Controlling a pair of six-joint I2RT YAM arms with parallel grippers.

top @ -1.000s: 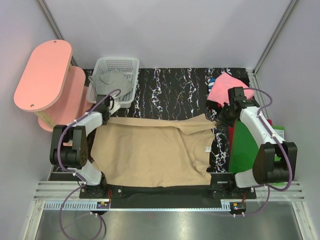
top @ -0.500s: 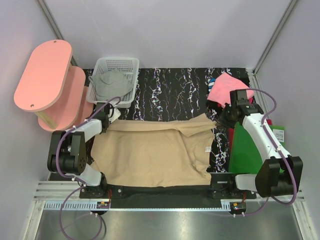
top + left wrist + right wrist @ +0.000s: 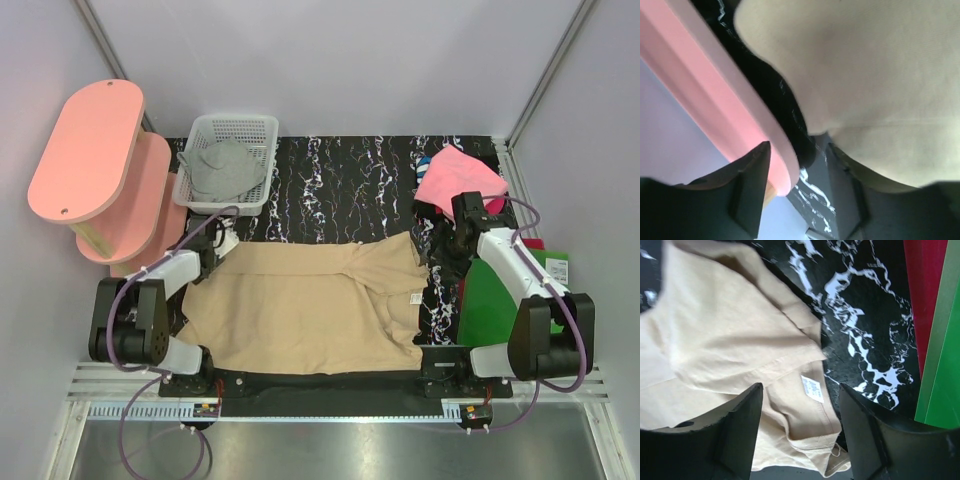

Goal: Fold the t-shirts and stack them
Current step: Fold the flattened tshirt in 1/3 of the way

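Note:
The tan t-shirt (image 3: pixel 310 310) lies spread on the black marble table (image 3: pixel 340 180), its white neck label (image 3: pixel 812 388) showing on the right side. My left gripper (image 3: pixel 218 248) hovers at the shirt's far left corner, open with nothing between its fingers (image 3: pixel 747 190); the tan cloth (image 3: pixel 865 75) lies beside it. At the far right corner my right gripper (image 3: pixel 800 435) stands open above the neck, apart from the cloth. The grey t-shirt (image 3: pixel 222 170) sits in the basket. The pink t-shirt (image 3: pixel 455 180) lies crumpled at the back right.
A white mesh basket (image 3: pixel 250 125) stands at the back left. The pink three-tier shelf (image 3: pixel 95 150) is beside it, its edge (image 3: pixel 715 90) close to my left fingers. A green sheet (image 3: pixel 495 290) over a red one (image 3: pixel 920 290) lies on the right.
Both grippers were shut on the tan t-shirt's far edge and now stand open. That edge has settled a little nearer to me, and both arms have drawn back.

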